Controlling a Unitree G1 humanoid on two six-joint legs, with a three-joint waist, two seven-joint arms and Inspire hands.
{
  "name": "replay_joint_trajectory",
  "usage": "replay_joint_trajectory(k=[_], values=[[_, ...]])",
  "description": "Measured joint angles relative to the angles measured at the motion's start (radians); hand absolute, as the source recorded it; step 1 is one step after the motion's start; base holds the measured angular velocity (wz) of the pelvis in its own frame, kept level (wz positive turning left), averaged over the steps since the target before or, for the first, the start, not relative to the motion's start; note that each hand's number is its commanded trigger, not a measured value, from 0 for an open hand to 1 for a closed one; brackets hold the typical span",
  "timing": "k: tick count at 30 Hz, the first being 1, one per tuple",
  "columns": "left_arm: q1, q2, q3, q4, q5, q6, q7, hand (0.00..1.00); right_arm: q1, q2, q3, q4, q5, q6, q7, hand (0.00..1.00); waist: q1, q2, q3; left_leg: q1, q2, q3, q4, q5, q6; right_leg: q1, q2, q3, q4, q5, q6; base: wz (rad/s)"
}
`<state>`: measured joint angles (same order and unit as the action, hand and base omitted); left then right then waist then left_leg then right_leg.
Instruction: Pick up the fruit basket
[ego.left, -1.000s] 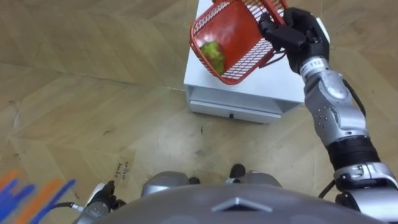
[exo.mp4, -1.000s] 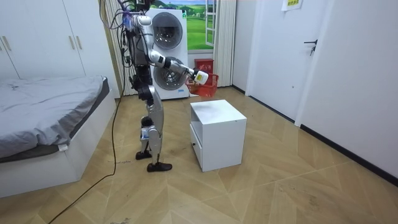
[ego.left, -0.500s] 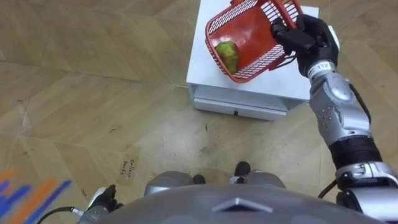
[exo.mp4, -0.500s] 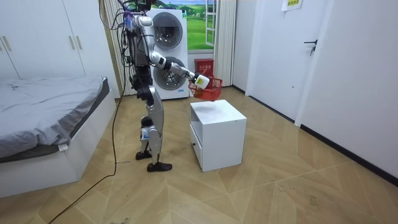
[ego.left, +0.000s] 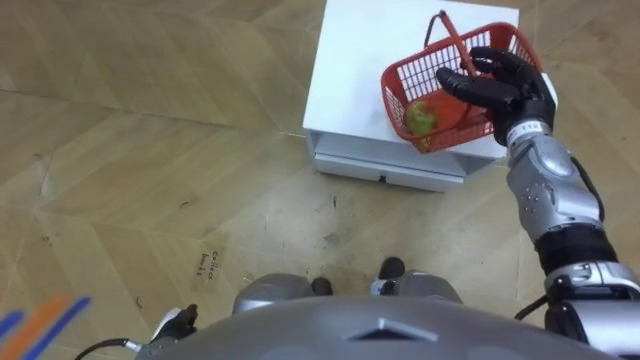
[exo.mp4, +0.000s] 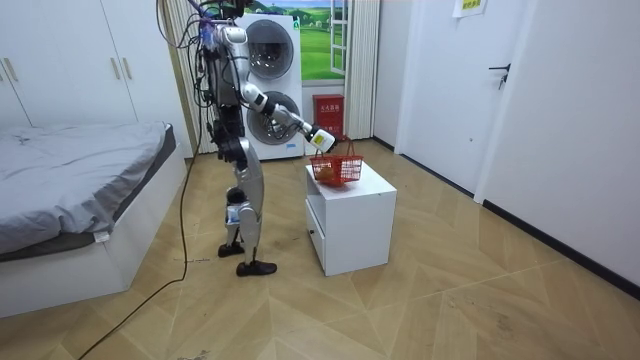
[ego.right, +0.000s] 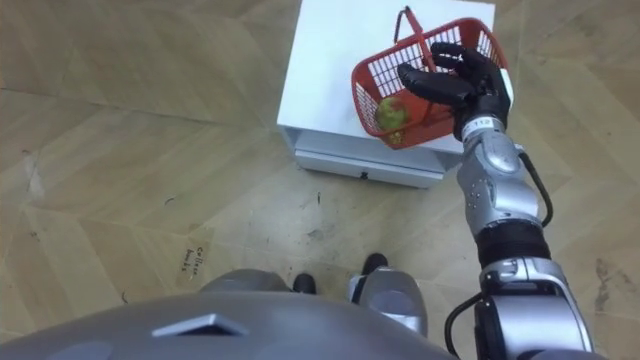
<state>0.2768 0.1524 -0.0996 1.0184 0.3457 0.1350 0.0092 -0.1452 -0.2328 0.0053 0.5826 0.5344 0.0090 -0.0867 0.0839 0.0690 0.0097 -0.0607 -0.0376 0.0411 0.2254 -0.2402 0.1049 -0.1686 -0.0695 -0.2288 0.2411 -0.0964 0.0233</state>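
1. On the white cabinet (ego.left: 360, 70), toward its right front corner as the robot sees it, sits the red basket (ego.left: 393, 92). It tilts slightly, and whether its base rests fully on the top cannot be told.
2. A green-and-red fruit (ego.left: 421, 116) lies inside the basket against the near wall.
3. The handle (ego.left: 450, 40) stands upright and runs in under the right hand (ego.left: 505, 88).
4. The right hand is stretched over the basket's rim. It is opening and no longer clamped on the handle.
5. The left hand (ego.left: 178, 322) hangs low by the robot's side, open.
6. The robot stands upright on the wooden floor (ego.left: 150, 150) just before the cabinet's drawer (ego.left: 390, 165). A bed (exo.mp4: 80, 170) and a washing machine (exo.mp4: 268, 70) are behind it in the room view.
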Motion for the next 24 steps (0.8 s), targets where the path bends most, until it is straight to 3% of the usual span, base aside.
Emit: replay_joint_trajectory(k=[12,17,24], values=[[0.016,-0.001,0.0,-0.007,0.009,0.01,0.009,0.0,0.0,0.0,0.0,0.0,0.049,0.0,0.0,0.0,0.0,-0.01,-0.0015,0.004,0.0,0.001,0.01,0.0,0.0,0.008,-0.003,0.002,0.0,-0.003,0.0,0.0],[0.02,-0.001,0.001,-0.006,0.009,0.01,0.009,0.0,0.001,0.0,0.0,0.0,0.049,0.0,0.0,0.0,-0.002,-0.019,-0.0071,0.004,0.0,-0.002,0.012,0.0,0.0,0.01,-0.003,0.0,0.002,-0.002,-0.001,0.0],[0.033,-0.002,0.013,-0.004,-0.002,0.01,0.007,0.0,0.002,0.0,0.0,0.0,0.052,0.0,0.006,0.0,-0.024,-0.027,-0.0076,0.006,0.0,-0.007,0.011,0.0,0.0,0.018,0.002,-0.016,-0.003,-0.002,-0.002,0.04]])
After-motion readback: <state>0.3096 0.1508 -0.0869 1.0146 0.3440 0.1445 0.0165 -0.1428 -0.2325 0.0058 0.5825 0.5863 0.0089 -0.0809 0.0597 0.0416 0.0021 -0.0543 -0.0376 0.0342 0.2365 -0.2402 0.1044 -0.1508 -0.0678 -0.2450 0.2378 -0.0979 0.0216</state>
